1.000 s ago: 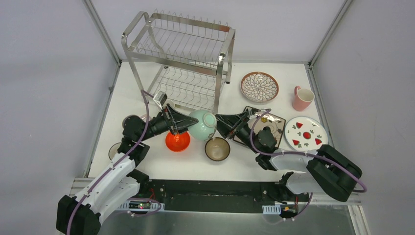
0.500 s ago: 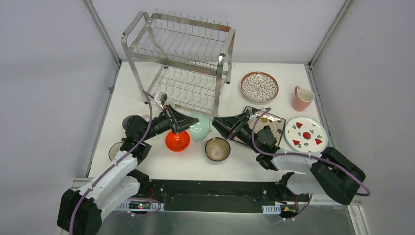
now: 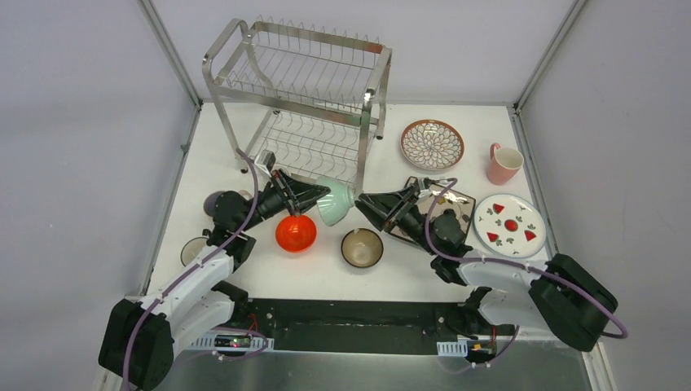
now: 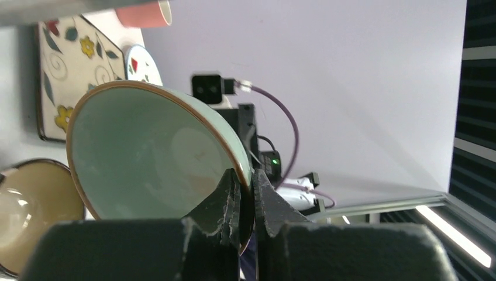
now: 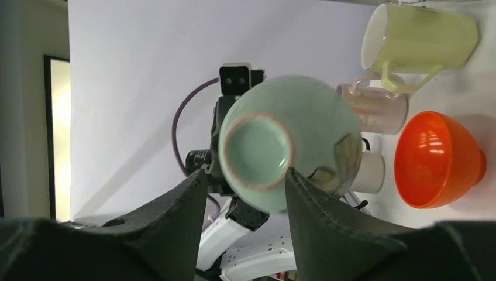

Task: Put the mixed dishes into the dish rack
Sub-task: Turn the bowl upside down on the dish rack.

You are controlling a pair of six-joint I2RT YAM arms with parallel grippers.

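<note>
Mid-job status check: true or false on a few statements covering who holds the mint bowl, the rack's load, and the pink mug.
1. The left gripper is shut on the mint bowl's rim. True.
2. The right gripper is shut on that bowl too. False: its fingers stand apart, either side of the bowl's foot.
3. The dish rack holds no dishes. True.
4. The pink mug is in the rack. False: it stands on the table, right of the brown-rimmed plate.

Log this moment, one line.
left gripper: shut on mint-green bowl | right gripper: open at bowl's foot | steel wire dish rack: empty
</note>
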